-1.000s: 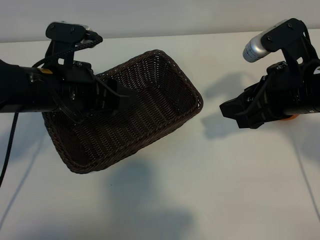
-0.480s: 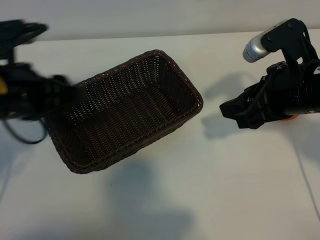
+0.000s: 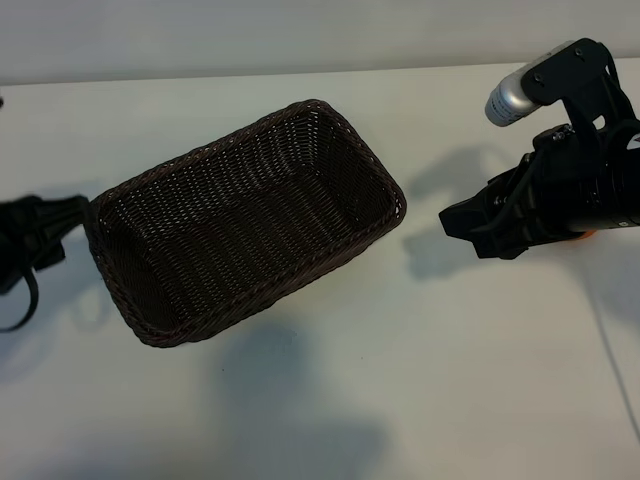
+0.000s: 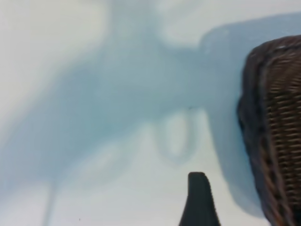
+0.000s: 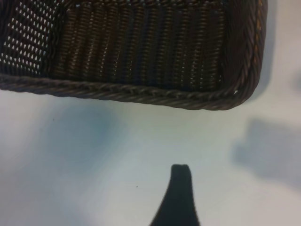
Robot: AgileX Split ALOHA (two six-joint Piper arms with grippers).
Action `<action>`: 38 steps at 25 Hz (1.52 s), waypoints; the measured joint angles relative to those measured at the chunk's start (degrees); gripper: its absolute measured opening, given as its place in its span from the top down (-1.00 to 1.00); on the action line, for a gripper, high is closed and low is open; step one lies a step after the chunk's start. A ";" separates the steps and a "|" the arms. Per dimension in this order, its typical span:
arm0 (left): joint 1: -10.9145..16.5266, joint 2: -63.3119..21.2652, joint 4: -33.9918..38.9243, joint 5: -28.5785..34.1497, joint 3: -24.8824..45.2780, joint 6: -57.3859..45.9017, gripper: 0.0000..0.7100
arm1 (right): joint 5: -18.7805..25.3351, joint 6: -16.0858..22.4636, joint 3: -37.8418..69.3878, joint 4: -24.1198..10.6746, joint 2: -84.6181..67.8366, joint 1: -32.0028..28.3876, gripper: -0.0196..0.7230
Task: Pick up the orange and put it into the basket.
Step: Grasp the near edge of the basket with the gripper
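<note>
The dark-brown wicker basket (image 3: pixel 250 128) sits slanted on the white table, left of centre, with nothing in it. Only a thin sliver of the orange (image 3: pixel 584 234) shows at the far right, under the right arm. My right gripper (image 3: pixel 462 224) hovers right of the basket, pointing at it, open with nothing in it. One of its fingers (image 5: pixel 178 188) shows above bare table in front of the basket's rim (image 5: pixel 141 94). My left gripper (image 3: pixel 72 222) is at the left edge, just off the basket's left corner, open with nothing held. One of its fingers (image 4: pixel 199 197) shows beside the basket's wall (image 4: pixel 277 122).
The white table (image 3: pixel 420 380) runs bare across the front and between basket and right arm. A pale wall borders the far edge. A silver cylinder (image 3: pixel 508 100) juts from the top of the right arm.
The left arm has pulled back from over the basket to the left edge of the view. The basket and the right arm have not moved.
</note>
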 joint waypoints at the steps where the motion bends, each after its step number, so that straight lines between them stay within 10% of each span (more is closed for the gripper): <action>1: 0.00 0.00 1.00 -1.28 1.84 -1.75 -0.55 | 0.00 0.00 0.00 0.00 0.00 0.00 -0.65; 12: 0.00 6.10 3.42 -21.71 8.87 -11.58 -0.58 | 0.69 -0.12 0.00 0.05 0.00 0.00 -0.65; 38: 4.44 20.95 3.81 -34.97 9.01 -14.53 -0.58 | 1.54 -0.17 0.00 0.05 0.00 0.00 -0.65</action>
